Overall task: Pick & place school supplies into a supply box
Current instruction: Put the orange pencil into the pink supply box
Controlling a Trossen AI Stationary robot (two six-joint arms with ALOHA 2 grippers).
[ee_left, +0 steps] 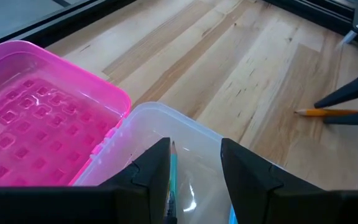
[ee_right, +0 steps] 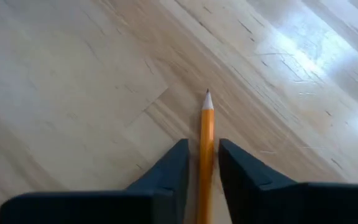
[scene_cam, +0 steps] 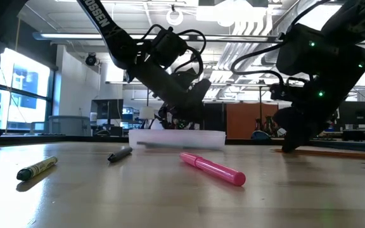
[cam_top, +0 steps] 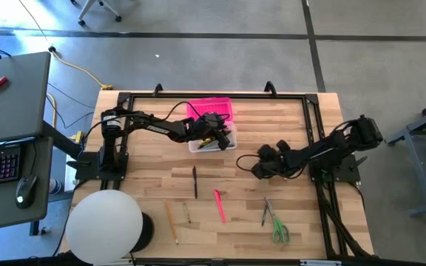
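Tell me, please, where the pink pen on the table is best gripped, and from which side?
Probably at mid-barrel, from straight above. The pink pen lies flat on the wooden table, with bare wood on both long sides, so fingers set across the barrel should close cleanly. The black pen and green scissors lie clear of it.

supply box (cam_top: pixel 211 125) behind pens (cam_top: pixel 194 181), scissors (cam_top: pixel 279 230)

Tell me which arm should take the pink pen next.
Left, probably, once free. The pink pen lies about midway between the arms. The right gripper is slightly open around an orange pencil; the left gripper is already over the box.
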